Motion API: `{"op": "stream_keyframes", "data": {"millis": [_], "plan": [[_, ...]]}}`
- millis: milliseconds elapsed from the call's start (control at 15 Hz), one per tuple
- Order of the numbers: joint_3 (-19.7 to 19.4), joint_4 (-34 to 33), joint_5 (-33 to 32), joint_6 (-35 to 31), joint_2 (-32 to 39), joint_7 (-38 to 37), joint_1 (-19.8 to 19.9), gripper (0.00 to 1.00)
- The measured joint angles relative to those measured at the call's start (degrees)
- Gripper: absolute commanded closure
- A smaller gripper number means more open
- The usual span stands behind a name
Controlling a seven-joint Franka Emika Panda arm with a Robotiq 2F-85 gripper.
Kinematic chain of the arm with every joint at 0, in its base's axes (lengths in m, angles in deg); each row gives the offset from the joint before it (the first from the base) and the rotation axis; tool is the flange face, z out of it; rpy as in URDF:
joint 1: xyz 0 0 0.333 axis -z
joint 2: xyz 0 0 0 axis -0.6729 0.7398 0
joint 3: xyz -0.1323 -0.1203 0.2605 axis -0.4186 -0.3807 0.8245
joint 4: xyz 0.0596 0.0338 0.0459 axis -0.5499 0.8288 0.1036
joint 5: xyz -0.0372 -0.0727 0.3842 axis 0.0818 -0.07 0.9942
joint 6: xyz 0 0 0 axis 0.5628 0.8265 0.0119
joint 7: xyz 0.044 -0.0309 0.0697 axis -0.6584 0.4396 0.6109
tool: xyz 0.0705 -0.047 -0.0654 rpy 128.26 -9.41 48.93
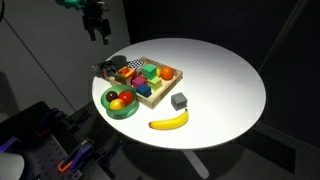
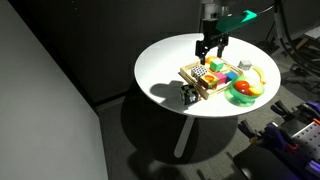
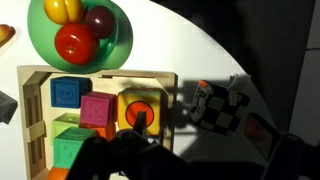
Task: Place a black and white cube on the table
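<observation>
The black and white cube [image 3: 222, 105] rests on the white round table [image 1: 225, 80] just outside the wooden tray's edge. It shows in both exterior views [image 1: 105, 70] [image 2: 190, 95]. My gripper [image 2: 210, 48] hangs in the air above the tray and the cube, clear of both. Its fingers are spread and nothing is between them. In the wrist view the gripper [image 3: 190, 165] is only a dark shape along the bottom edge.
The wooden sorting tray [image 1: 158, 92] holds several coloured blocks. Beside it are a green bowl [image 1: 122, 104] of fruit, a plain grey cube [image 1: 179, 101] and a banana [image 1: 168, 121]. The table edge lies close to the checkered cube.
</observation>
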Motion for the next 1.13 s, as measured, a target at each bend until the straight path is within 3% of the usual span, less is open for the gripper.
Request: {"op": "stream_keyframes", "data": {"millis": [867,1133], "plan": [[1.5,10.2,1.0,-0.2,-15.5,-3.4,0.5,0.00],[1.9,10.4,1.0,-0.2,-15.4,-3.4,0.7,0.00]]}}
